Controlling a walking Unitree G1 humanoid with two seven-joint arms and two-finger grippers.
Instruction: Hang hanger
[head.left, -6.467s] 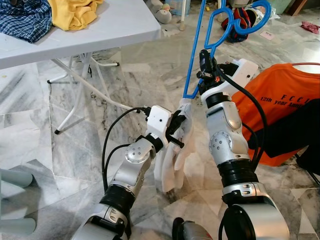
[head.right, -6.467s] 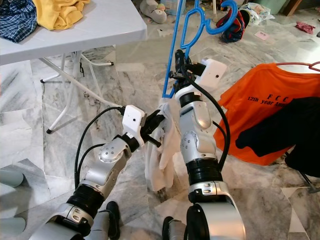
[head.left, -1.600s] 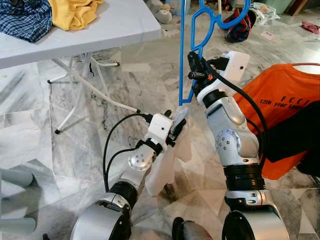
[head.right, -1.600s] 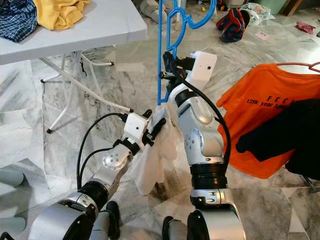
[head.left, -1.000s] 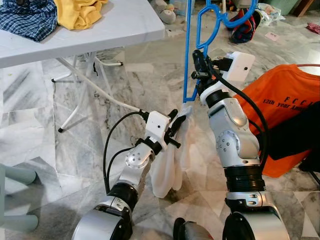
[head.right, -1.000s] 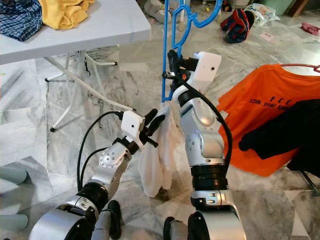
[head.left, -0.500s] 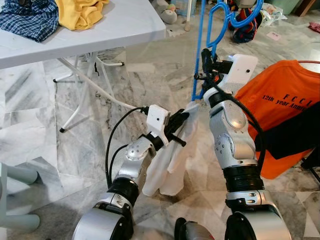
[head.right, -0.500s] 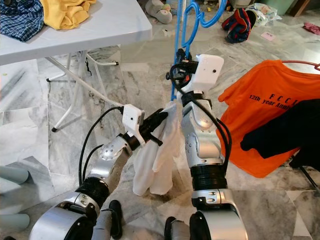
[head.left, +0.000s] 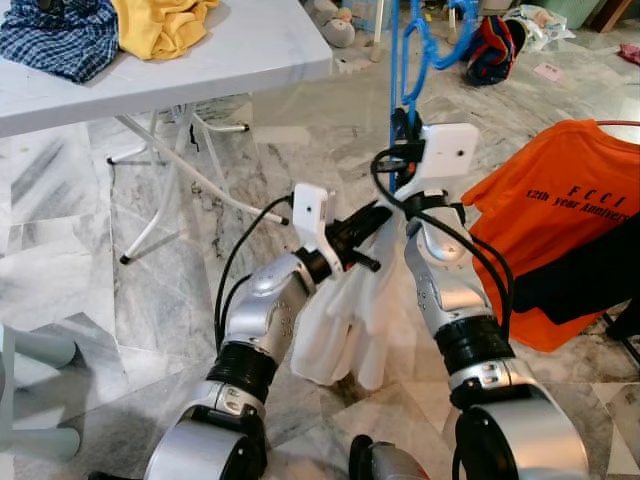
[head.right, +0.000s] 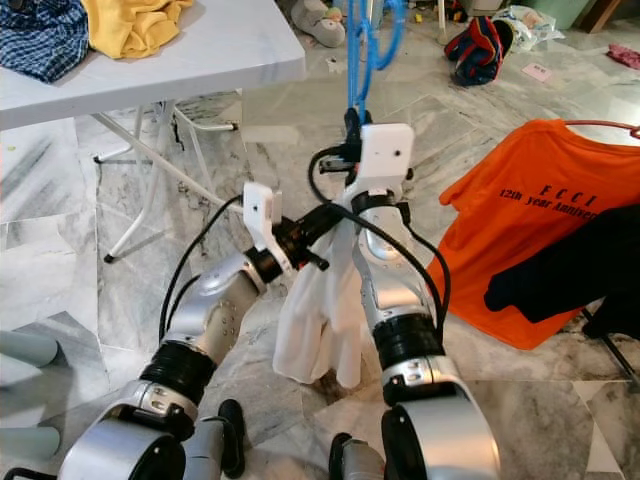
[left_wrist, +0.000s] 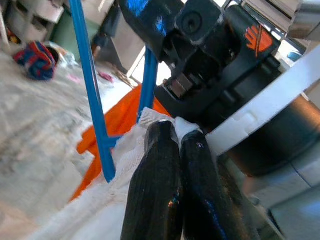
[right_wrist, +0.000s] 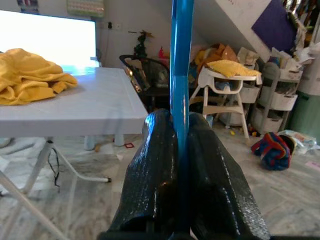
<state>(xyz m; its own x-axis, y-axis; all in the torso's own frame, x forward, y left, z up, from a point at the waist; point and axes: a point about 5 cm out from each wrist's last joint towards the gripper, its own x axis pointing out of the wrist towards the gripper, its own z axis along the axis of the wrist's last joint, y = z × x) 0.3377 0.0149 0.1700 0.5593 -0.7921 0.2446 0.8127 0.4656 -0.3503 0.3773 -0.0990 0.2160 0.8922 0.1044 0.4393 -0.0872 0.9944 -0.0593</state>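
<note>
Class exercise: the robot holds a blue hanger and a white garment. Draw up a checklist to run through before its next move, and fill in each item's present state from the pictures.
1. Right gripper shut on the blue hanger: ok, its fingers clamp the bar.
2. Left gripper shut on the white garment: ok, cloth is pinched between its fingertips.
3. Hanger upright: ok, it stands nearly vertical above the right wrist.
4. Garment on the hanger's shoulders: not ok, it hangs bunched below the grippers.
5. Garment off the floor: cannot tell, its lower edge hangs close to the marble.
6. Orange shirt out of the way: ok, it lies to the robot's right, apart from the arms.
</note>
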